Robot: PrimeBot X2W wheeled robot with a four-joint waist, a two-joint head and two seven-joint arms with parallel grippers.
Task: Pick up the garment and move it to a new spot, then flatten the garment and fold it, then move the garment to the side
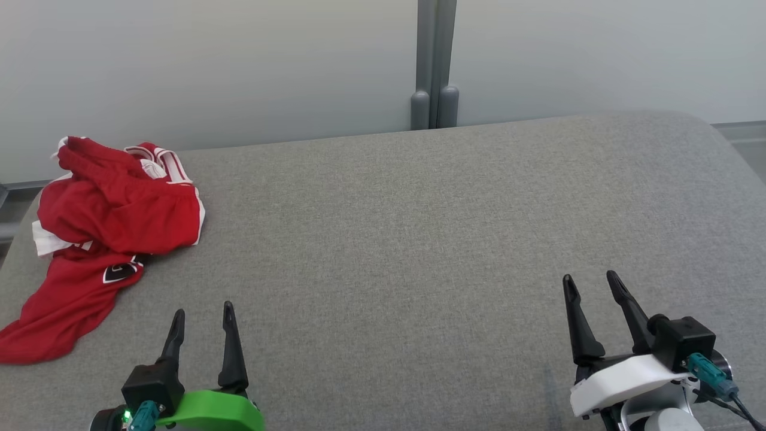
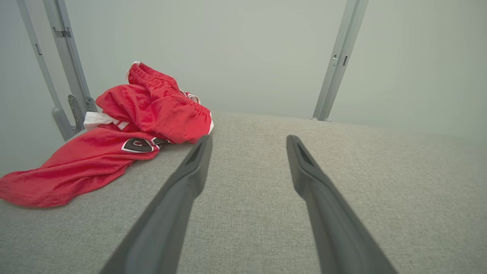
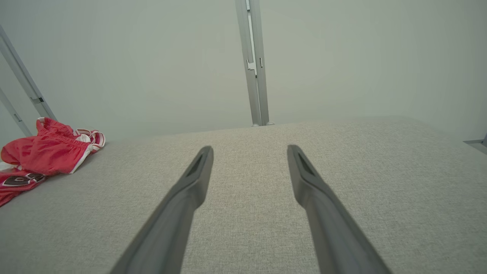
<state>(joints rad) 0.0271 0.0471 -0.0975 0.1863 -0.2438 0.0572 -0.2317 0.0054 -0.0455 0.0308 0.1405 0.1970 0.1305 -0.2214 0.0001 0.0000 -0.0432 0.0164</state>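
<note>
A red garment (image 1: 102, 233) with white trim and a dark logo lies crumpled at the far left of the grey padded surface (image 1: 419, 239). It also shows at the left in the left wrist view as the garment (image 2: 125, 133) and small at the left edge in the right wrist view as the garment (image 3: 42, 156). My left gripper (image 1: 202, 311) hovers open near the front edge, just right of and nearer than the garment, holding nothing. At the front right, far from the cloth, my right gripper (image 1: 589, 280) stands open and empty.
A pale wall runs behind the surface, with a grey vertical post (image 1: 435, 66) at the back middle. More grey frame bars (image 2: 64, 64) stand behind the garment. The surface's rounded corner (image 1: 706, 129) is at the back right.
</note>
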